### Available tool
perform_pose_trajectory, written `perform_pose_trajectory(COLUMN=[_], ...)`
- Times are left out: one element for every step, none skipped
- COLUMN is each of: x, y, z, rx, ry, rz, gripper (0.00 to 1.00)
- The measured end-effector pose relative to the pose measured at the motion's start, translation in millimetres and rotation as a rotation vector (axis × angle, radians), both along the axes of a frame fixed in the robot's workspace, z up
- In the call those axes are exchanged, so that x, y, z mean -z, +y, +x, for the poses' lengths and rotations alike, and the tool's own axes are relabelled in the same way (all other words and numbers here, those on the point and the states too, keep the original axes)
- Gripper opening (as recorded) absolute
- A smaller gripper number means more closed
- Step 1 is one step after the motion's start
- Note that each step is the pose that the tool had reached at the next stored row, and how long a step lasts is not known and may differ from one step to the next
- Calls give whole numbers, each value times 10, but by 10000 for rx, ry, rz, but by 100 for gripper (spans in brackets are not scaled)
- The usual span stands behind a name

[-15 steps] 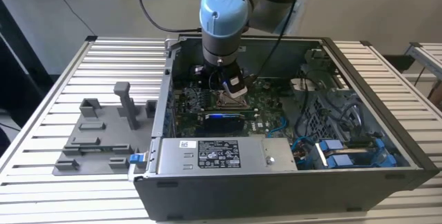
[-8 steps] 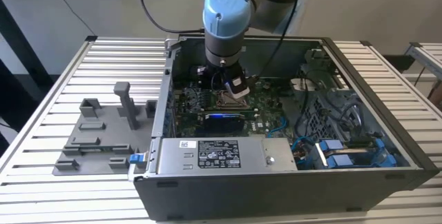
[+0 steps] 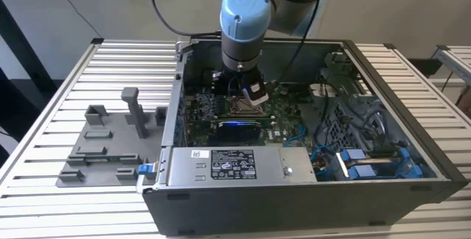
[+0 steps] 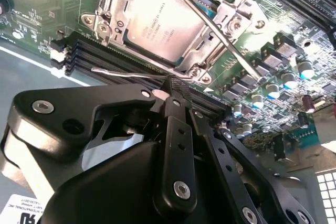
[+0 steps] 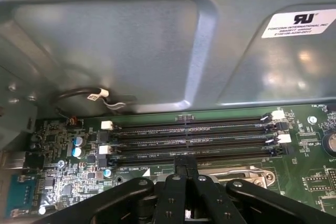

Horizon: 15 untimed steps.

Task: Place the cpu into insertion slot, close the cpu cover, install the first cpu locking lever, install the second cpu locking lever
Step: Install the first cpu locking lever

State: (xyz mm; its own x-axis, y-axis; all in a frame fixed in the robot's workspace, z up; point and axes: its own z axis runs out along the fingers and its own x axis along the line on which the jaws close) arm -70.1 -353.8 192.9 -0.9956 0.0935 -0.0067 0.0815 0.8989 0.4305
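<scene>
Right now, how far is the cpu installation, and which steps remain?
Done: the cpu is in place, with the cpu cover down around it. In hand: the gripper, fingers together, is at one thin lever. The other lever lies across the cover. Whether either is latched I cannot tell, so both may be left.

The cpu [image 4: 163, 24] was a flat square chip with a shiny silver top. It sat flat inside the insertion slot [image 4: 201, 71], a square metal socket on the green board. The cpu cover [image 4: 116, 11], a thin silver frame, lay down around it, and the chip showed through its window. One thin lever [image 4: 220, 32] slanted across the cover. The other lever [image 4: 123, 72] lay along the slot's side.
</scene>
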Motion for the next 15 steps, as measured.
perform_pose_trajectory(x=[2,4,6,8,10,12,14,16,19,21,23,25,27,29,32], y=[0,0,0,0,0,0,1,1,1,2,2,2,2,2,2], z=[4,8,13,18,23,27,31,37,42,47,52,57,62,67,72], rx=[0,0,-1,0,0,0,0,0,0,-1,0,0,-1,0,-1], ry=[0,0,0,0,0,0,0,0,0,-1,0,0,0,0,0], rz=[0,-1,-1,0,0,-1,-1,-1,0,0,0,-1,-1,0,0], gripper=[11,11,11,11,11,11,11,11,11,11,11,11,11,11,11])
